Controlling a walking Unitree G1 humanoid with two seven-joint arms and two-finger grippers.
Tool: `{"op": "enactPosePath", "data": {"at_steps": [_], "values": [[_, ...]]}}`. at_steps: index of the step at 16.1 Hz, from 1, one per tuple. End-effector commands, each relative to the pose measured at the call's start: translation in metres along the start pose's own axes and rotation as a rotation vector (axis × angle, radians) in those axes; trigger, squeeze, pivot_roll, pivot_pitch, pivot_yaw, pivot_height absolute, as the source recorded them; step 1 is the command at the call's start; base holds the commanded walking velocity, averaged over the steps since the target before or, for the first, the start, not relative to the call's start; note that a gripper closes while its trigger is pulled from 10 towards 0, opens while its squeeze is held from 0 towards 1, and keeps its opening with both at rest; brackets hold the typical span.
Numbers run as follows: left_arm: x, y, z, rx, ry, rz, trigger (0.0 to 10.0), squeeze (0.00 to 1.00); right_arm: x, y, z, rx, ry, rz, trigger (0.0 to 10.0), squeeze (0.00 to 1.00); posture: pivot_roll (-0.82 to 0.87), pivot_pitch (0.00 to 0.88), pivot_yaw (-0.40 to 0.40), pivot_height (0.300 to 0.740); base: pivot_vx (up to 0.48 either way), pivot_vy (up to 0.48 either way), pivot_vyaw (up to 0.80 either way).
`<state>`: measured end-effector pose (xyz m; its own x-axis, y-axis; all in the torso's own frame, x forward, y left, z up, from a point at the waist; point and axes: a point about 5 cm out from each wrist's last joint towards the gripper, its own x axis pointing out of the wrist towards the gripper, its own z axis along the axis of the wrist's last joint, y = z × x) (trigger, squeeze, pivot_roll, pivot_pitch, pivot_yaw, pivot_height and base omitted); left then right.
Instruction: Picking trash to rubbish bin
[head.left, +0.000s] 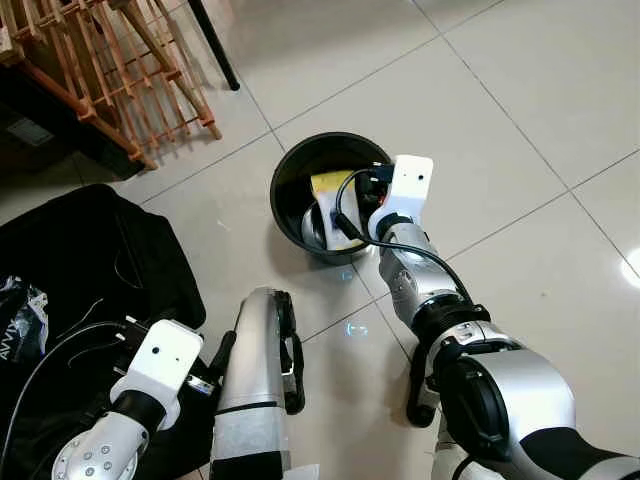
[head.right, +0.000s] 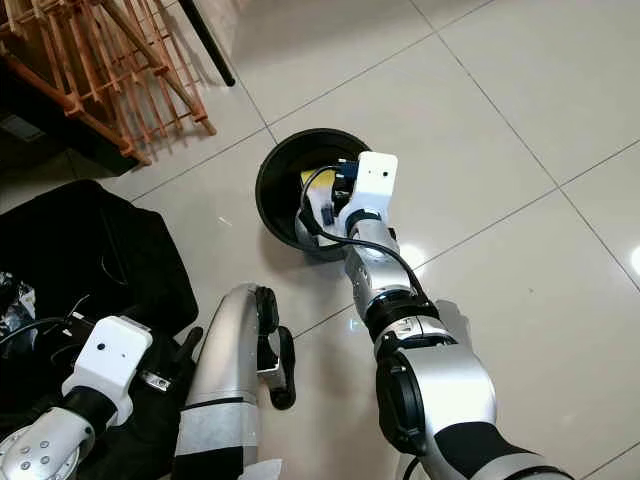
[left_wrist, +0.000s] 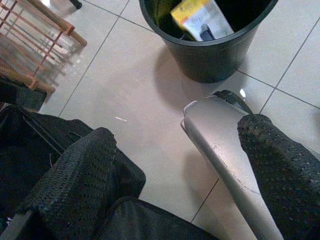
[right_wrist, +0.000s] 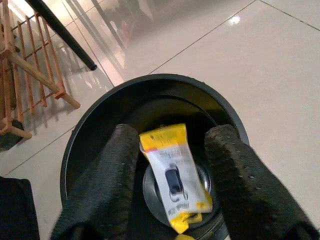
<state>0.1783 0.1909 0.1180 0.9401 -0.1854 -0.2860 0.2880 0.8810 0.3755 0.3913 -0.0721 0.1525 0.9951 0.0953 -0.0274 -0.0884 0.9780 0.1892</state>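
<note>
The right gripper (right_wrist: 172, 185) had its fingers apart above the black rubbish bin (head.left: 290, 165), and the yellow-and-white packet (right_wrist: 175, 175) lay between them, inside the bin. To finish well, the arm should lift straight up, clear of the rim. The left gripper (left_wrist: 175, 175) hung open beside the black bag (head.left: 90, 250).

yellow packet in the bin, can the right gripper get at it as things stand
Probably yes. The right gripper hangs open over the black bin, its fingers either side of the yellow packet lying inside, with nothing gripped between them.
</note>
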Motion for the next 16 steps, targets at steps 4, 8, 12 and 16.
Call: {"op": "enactPosePath", "data": {"at_steps": [4, 8, 12, 16], "values": [[0.004, -0.002, -0.004, -0.007, 0.018, -0.010, 10.0, 0.00, -0.007, -0.008, -0.019, -0.016, 0.054, -0.018, 10.0, 1.00, 0.34, 0.530, 0.145, 0.574, 0.000, 0.000, 0.00], [0.016, -0.005, -0.001, -0.028, -0.013, -0.032, 10.0, 0.00, -0.009, -0.022, -0.022, -0.050, 0.056, -0.050, 10.0, 1.00, 0.31, 0.484, 0.136, 0.574, 0.000, 0.000, 0.00], [0.030, -0.007, 0.003, -0.041, -0.047, -0.075, 10.0, 0.00, -0.010, -0.039, -0.022, -0.066, 0.052, -0.081, 10.0, 1.00, 0.28, 0.420, 0.126, 0.574, 0.000, 0.000, 0.00], [0.051, -0.010, 0.010, -0.041, -0.103, -0.095, 10.0, 0.00, -0.016, -0.063, -0.024, -0.094, 0.040, -0.119, 10.0, 1.00, 0.24, 0.335, 0.112, 0.574, 0.000, 0.000, 0.00]]}}
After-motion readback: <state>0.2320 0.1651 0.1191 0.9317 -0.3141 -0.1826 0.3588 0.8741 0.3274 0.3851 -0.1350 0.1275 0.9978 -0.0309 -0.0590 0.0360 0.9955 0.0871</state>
